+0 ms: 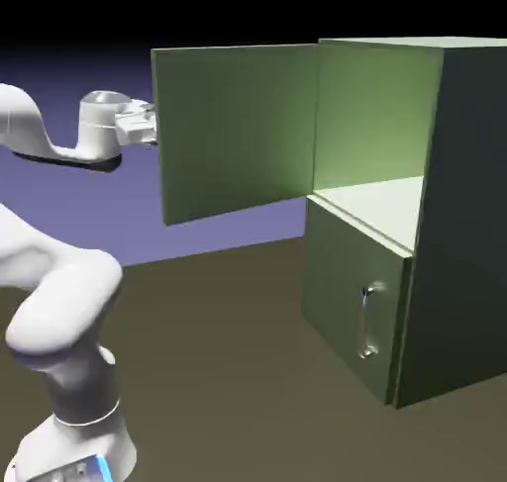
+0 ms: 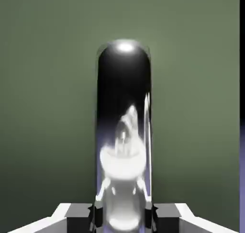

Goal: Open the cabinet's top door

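Since the grip decides the next move, relation first: the long, round-ended, mirror-bright silver bar handle (image 2: 124,74) lies straight ahead of the white two-finger gripper (image 2: 123,217), its near stretch right between the fingertips. Gripper state: narrow, pinched on that bar, one finger each side. In the hand view the bar's long axis runs 12 to 6 o'clock, fingers at its 6 o'clock end, closing across it from 9 and 3. Only one arm, so no nearer-arm question.

The large flat olive-green upper door panel (image 1: 238,134) stands swung well out from the tall boxy olive-green cabinet (image 1: 473,203), pale green interior showing. In the exterior view the panel sits at 3 o'clock from the gripper, hinge edge farther along at 3; the fingertips are hidden behind the free edge (bar on the far face, out of sight there). Hand view puts that free edge at 3 o'clock from the bar, so the hinge should be toward 9.

Judgement: opening looks mostly done, maybe finished. If more swing is wanted, carry the bar around the hinge, turning the wrist with the panel; a straight pull could twist or slip the grip on smooth metal. Otherwise, loosen and back straight off the panel's outer face.
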